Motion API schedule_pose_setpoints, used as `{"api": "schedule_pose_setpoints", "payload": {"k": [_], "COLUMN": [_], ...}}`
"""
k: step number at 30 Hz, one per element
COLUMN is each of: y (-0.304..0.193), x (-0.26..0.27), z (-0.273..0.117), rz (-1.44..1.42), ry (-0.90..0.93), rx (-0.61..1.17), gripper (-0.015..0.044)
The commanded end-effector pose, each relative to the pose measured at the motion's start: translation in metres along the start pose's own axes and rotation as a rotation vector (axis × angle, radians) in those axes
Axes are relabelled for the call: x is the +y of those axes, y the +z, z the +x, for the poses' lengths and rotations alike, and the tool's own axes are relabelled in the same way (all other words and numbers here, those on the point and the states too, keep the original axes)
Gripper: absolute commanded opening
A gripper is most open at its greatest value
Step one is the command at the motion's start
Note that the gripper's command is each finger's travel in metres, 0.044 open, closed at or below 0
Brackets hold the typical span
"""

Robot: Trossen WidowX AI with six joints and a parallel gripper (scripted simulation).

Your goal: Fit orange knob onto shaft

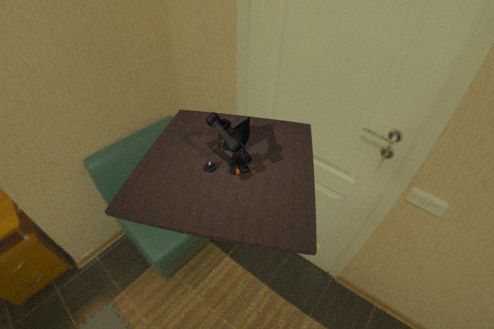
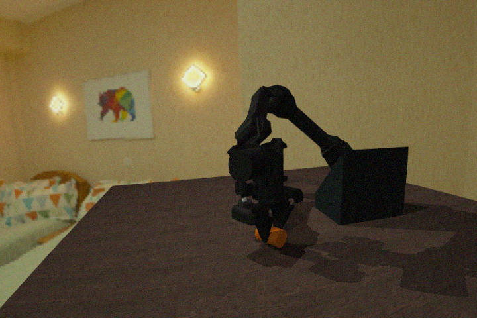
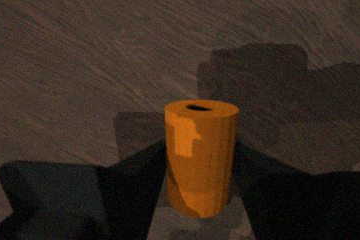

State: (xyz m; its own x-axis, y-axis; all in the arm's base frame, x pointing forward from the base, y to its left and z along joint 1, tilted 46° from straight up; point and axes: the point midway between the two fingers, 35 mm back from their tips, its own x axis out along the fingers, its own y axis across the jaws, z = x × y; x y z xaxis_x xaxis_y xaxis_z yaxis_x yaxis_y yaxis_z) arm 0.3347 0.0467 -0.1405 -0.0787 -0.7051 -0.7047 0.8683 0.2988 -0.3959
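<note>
The orange knob [image 1: 237, 171] [image 2: 278, 237] [image 3: 201, 160] is held on its side between the fingers of my gripper [image 1: 239, 170] [image 2: 273, 234] [image 3: 198, 146], which is shut on it just above the table. In the wrist view the end with the dark D-shaped hole is at the top of the picture, its long flat edge seen at a slant. The dark round pedestal [image 1: 210, 168] [image 2: 242, 212] stands apart from the knob, to its left in the top and exterior views. Its silver shaft [image 1: 210, 163] [image 2: 244, 199] points up, partly hidden by the arm in the exterior view. The shaft's flat side cannot be made out.
The brown table [image 1: 216, 205] [image 2: 134, 262] carries everything. A dark wedge-shaped block [image 1: 243, 129] [image 2: 374, 183] stands beside the arm's base, behind the gripper. The arm's shadows fall across the table around the knob. A green bench [image 1: 119, 166] is beyond the table's left edge.
</note>
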Motion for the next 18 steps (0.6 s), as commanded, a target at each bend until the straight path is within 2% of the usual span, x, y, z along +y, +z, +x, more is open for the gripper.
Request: {"api": "schedule_pose_setpoints", "payload": {"k": [1,12,18], "y": [-0.0012,-0.0011,-0.0012], "x": [0.0010,0.0010,0.0010], "z": [-0.0020,-0.0020,-0.0020], "rz": [0.157,0.244,0.423], "ry": [0.004,0.004,0.004], "rx": [0.002,0.002,0.003], "gripper": [0.0179,0.0179,0.0179]}}
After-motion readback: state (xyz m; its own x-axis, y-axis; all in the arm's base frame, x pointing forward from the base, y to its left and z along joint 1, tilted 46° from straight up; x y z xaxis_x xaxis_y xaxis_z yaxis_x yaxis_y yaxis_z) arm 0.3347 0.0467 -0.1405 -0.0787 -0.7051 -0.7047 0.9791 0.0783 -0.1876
